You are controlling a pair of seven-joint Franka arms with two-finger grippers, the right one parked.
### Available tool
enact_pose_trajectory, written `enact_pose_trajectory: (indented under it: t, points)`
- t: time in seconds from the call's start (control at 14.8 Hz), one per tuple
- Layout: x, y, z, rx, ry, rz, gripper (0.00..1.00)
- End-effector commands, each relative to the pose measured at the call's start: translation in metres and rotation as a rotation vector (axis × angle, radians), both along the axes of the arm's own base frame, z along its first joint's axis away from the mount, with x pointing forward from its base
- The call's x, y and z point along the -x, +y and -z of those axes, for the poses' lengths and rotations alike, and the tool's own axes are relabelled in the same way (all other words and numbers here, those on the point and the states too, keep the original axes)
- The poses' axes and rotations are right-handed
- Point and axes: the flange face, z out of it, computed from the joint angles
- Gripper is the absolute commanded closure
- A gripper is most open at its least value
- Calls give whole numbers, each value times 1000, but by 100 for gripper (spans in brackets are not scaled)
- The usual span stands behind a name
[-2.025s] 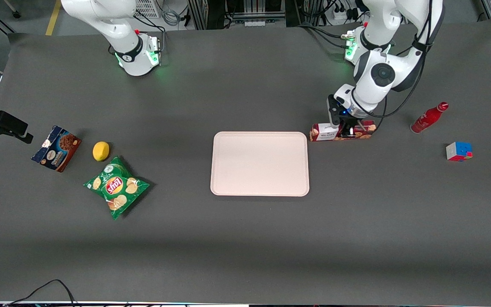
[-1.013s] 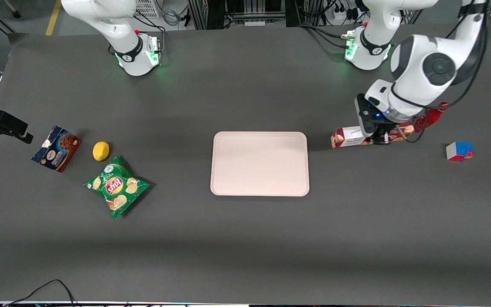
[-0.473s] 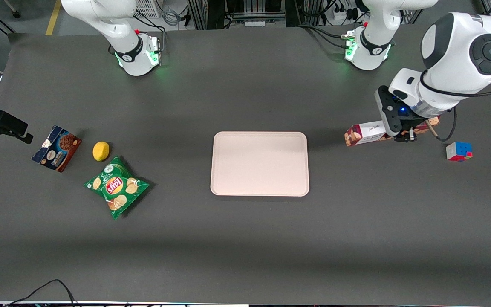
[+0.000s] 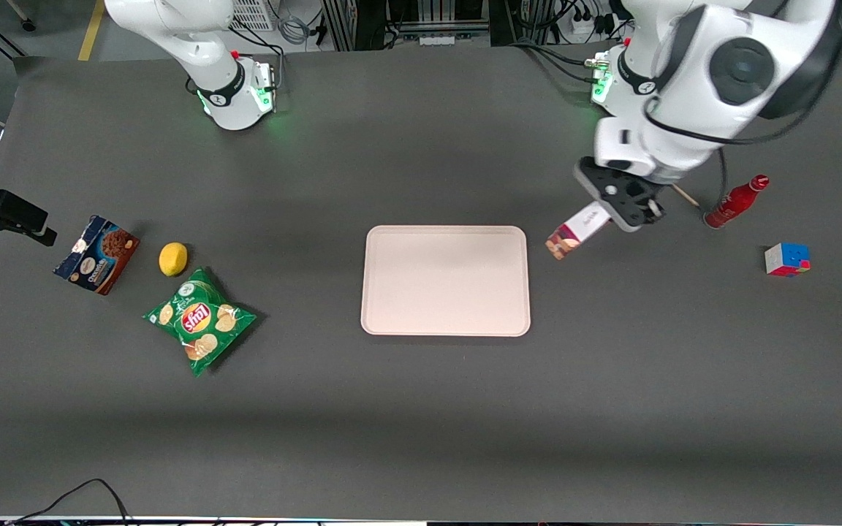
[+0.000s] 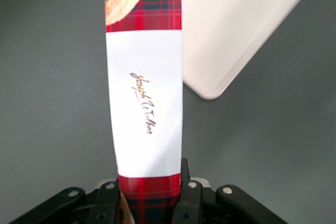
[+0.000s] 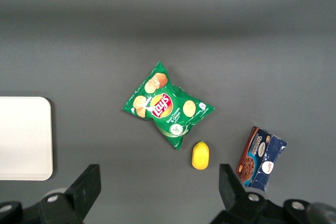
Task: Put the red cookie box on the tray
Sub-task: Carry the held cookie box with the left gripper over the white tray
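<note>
Above the bench (image 4: 421, 409), near the tray (image 4: 445, 280) corner: one end effector (image 4: 629, 212) clamped on one red cookie box (image 4: 578, 231), held clear of the surface, its free end tilted toward the tray. One tray, bare. Left wrist view alone shows the fingers (image 5: 190, 203) pinching the box's (image 5: 145, 93) plaid end. Front view alone shows one red bottle (image 4: 735, 201), one puzzle cube (image 4: 786, 259). Open bench lies between box and tray rim.

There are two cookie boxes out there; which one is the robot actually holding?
The red cookie box, the slim red plaid one with a white label: the gripper is clamped on it beside the tray. The blue-and-brown cookie box lies untouched toward the parked arm's end.
</note>
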Motion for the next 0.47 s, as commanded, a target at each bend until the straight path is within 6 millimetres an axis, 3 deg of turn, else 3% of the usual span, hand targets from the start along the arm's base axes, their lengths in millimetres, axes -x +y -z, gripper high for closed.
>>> enact_pose_trajectory:
  t: [0.0, 0.41]
  points:
    - [21, -55, -16, -10, 19, -323, 95]
    - [35, -114, 1, -9, 68, -673, 95]
